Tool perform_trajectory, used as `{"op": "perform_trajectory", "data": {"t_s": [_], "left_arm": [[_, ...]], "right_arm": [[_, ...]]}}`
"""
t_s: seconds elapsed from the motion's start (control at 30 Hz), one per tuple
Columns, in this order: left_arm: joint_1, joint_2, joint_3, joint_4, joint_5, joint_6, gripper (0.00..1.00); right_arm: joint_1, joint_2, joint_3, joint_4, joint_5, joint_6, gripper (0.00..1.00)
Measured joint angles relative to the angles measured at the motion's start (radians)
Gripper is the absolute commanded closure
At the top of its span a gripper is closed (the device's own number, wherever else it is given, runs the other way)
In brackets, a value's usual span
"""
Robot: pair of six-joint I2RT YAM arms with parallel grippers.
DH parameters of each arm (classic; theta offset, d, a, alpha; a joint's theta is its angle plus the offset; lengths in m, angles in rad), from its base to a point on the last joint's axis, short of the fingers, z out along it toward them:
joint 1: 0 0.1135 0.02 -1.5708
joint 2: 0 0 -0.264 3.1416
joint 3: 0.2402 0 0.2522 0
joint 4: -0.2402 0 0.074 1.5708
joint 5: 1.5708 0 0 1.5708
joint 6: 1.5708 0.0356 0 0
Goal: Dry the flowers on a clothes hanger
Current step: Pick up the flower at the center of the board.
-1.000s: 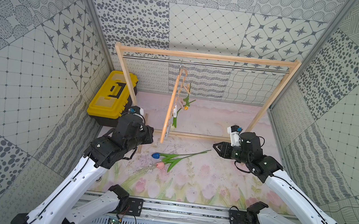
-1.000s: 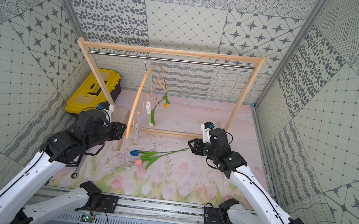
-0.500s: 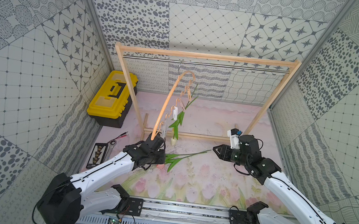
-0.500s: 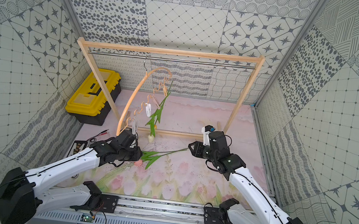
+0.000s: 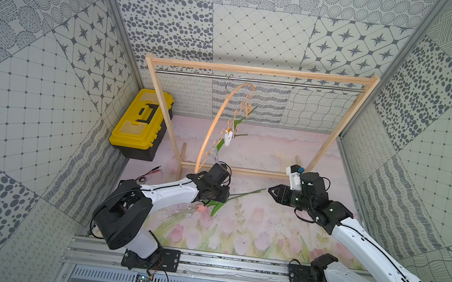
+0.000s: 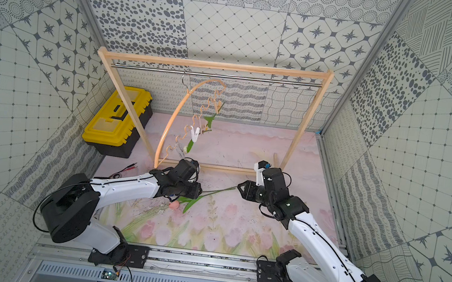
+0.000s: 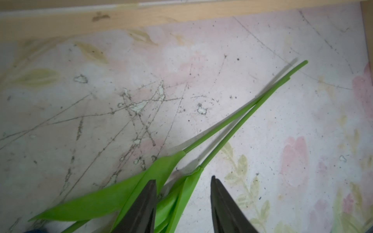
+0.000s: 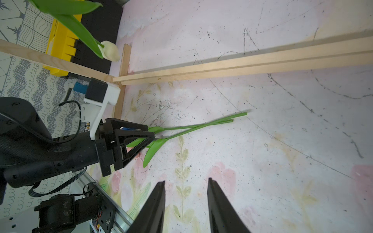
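Observation:
The clothes hanger [image 5: 212, 128] hangs by its hook from the steel rod, turned edge-on, with white clips [image 5: 227, 139] on its wavy rail. Green stems and leaves [image 5: 220, 146] dangle from it, and a cream tulip head [image 8: 110, 50] shows in the right wrist view. Two flowers [image 5: 243, 196] lie crossed on the mat, a pink head [image 5: 201, 208] visible. My left gripper [image 7: 183, 179] is open low over their leaves, one leaf between its fingers [image 5: 222, 197]. My right gripper [image 5: 271, 190] is open and empty just beyond the stem tips [image 8: 240, 115].
A wooden frame [image 5: 257, 71] with a steel rod stands across the back, its floor rail [image 5: 259, 172] just behind both grippers. A yellow toolbox [image 5: 141, 125] sits at the back left. Red and black cable ends [image 5: 152, 171] lie near the left arm.
My left arm has swung down from beside the hanger to the flowers on the mat, and its jaws have opened. The hanger has swung. The right arm has barely moved.

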Motion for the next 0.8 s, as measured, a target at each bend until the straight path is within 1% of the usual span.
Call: {"op": "perform_trajectory", "data": {"t_s": [0.23, 0.5, 0.8], "left_arm": [[-0.04, 0.123, 0.089, 0.013, -0.055, 0.098, 0.53], [-0.059, 0.188, 0.14, 0.004, -0.139, 0.203, 0.55], [-0.077, 0.196, 0.135, -0.027, -0.206, 0.285, 0.47]], "right_arm": [[0.0, -0.001, 0.0, 0.001, -0.003, 0.006, 0.6], [0.0, -0.039, 0.0, -0.001, -0.003, 0.006, 0.6], [-0.012, -0.039, 0.0, -0.001, -0.01, 0.006, 0.6]]}}
